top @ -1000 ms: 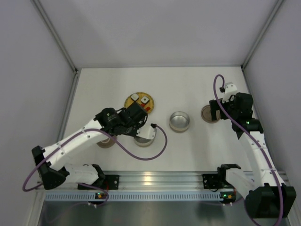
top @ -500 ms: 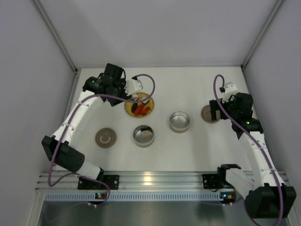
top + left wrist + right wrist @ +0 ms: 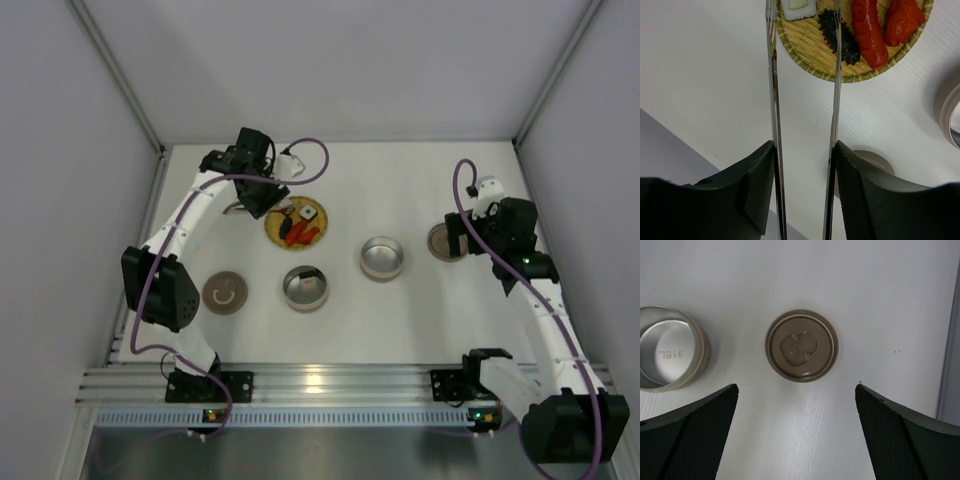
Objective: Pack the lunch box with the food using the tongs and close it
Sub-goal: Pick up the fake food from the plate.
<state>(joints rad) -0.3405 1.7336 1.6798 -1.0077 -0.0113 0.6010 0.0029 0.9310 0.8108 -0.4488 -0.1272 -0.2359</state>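
In left wrist view only, tongs [image 3: 836, 100] between the fingers [image 3: 865, 200]

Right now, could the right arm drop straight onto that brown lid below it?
Probably yes. The right gripper hangs wide open above the brown lid, which lies flat just ahead of the fingers. The steel container stands apart to one side, and nothing covers the lid.

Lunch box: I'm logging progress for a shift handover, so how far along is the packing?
Early. Done: the left gripper grips the tongs. In hand: the tongs reach over the yellow plate, where the food lies. Left: the steel bowl in the right wrist view is empty and its lid lies beside it under the open right gripper, so packing and closing remain.
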